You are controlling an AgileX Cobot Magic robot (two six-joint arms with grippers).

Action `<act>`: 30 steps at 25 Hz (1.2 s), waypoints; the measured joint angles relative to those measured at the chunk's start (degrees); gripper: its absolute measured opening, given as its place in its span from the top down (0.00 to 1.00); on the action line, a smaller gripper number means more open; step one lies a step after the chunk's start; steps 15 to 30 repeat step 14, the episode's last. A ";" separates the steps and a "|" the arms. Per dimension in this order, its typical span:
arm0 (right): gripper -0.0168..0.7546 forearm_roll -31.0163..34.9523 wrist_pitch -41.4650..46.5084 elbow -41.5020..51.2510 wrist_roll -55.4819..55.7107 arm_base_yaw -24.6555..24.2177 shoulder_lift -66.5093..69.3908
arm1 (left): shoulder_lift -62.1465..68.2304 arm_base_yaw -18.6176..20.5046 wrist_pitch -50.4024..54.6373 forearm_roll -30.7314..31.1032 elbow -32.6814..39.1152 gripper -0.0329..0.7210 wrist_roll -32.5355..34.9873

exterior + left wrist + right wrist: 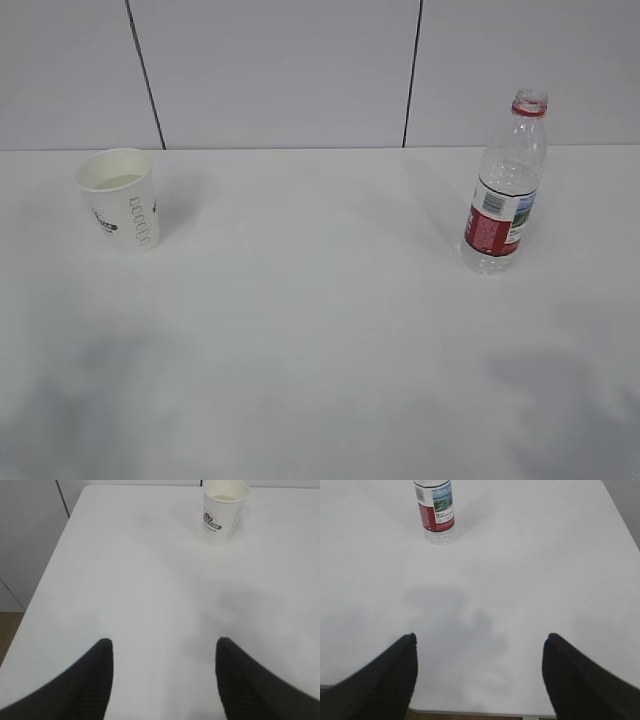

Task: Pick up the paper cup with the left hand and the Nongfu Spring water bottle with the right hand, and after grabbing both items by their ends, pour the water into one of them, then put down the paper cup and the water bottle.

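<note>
Grippers first: we found the left gripper [162, 680] with its jaws partly shut and nothing between them, hanging above bare table [125, 580] near the front edge. The right gripper [480, 680] stood wider, likewise empty, over the table's near edge. Neither arm showed in the exterior view; only their soft shadows fell on the front of the table.

Outward from the left gripper, the cup [225, 510] stood upright well ahead and to the right of the jaw line, apart from everything. It appeared to hold some liquid already, though we could not tell how much. Outward from the right gripper, the bottle [435, 510] stood upright well ahead and to the left, capless in the exterior view, with water [498, 255] low in its body.

Risks, as we judged them: both targets sat off the centre line of their grippers, so a straight advance could clip a wall with one finger and tip it. An open bottle or a filled cup would then spill. The cup's thin wall could buckle under a hard squeeze. The bottle's ribbed, near-empty body was light and could skid or twist in the grip.
</note>
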 joint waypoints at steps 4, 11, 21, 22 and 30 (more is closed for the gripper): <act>0.22 0.10 0.00 0.00 0.00 0.00 0.00 | 0.00 0.00 0.00 0.00 0.00 0.34 0.00; 0.22 0.22 0.00 0.00 0.00 0.00 0.00 | 0.00 0.00 0.00 0.00 0.00 0.36 0.00; 0.22 0.22 0.00 0.00 0.00 0.00 0.00 | 0.00 0.00 0.00 0.00 0.00 0.38 0.00; 0.22 0.22 0.00 0.00 0.00 0.00 0.00 | 0.00 0.00 0.00 0.00 0.00 0.38 0.00; 0.22 0.22 0.00 0.00 0.00 0.00 0.00 | 0.00 0.00 0.00 0.00 0.00 0.38 0.00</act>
